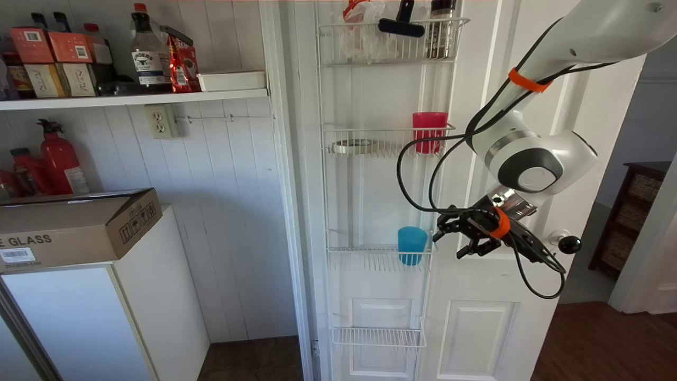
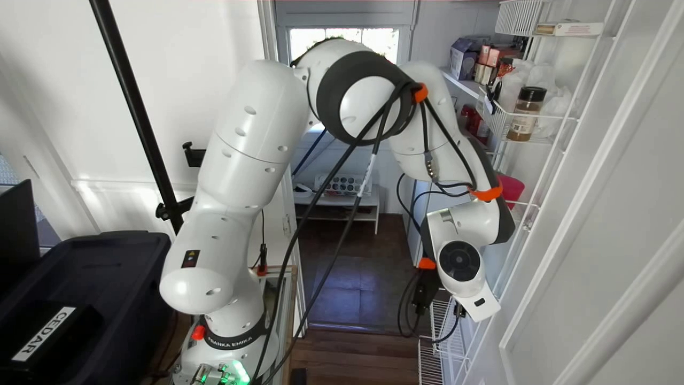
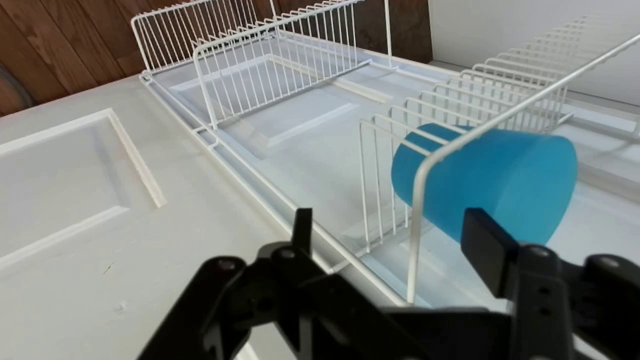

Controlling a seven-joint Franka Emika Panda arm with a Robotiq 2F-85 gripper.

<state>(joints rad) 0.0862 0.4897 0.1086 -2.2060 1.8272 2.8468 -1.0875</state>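
A bright window (image 2: pixel 381 40) shows beyond brown floorboards (image 2: pixel 363 357) and dark floor tiles (image 2: pixel 350 283).

In an exterior view, one blue plastic cup (image 1: pixel 412 246) and, at its 12 o'clock, one pink cup (image 1: pixel 430 132) can be counted, so two. One tape roll (image 1: pixel 349 150) gets spotted at the pink's 9 o'clock, one doorknob (image 1: pixel 569 244) at the blue's 3. Four wire baskets (image 1: pixel 379 337), btw.
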